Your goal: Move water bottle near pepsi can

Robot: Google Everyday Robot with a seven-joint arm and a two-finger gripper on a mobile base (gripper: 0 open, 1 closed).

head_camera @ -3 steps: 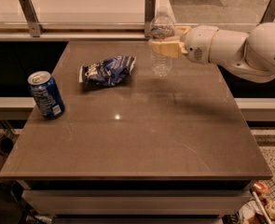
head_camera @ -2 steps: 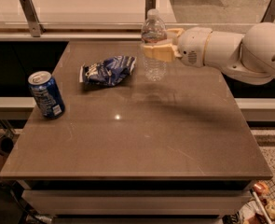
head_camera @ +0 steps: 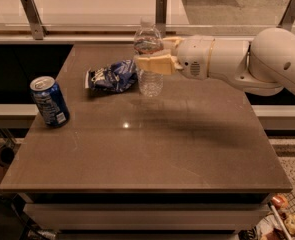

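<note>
The water bottle is clear with a white cap, held upright above the table near its far middle. My gripper is shut on the bottle around its middle, reaching in from the right on a white arm. The pepsi can, blue with a silver top, stands upright near the table's left edge, well to the left of the bottle and closer to the front.
A crumpled blue-and-white foil snack bag lies just left of the bottle, between it and the can. The brown table has a glass rail with metal posts behind it. Clutter sits on the floor at bottom right.
My gripper has carried the water bottle leftward, from the far right part of the table toward the snack bag. The can and bag have not moved.
</note>
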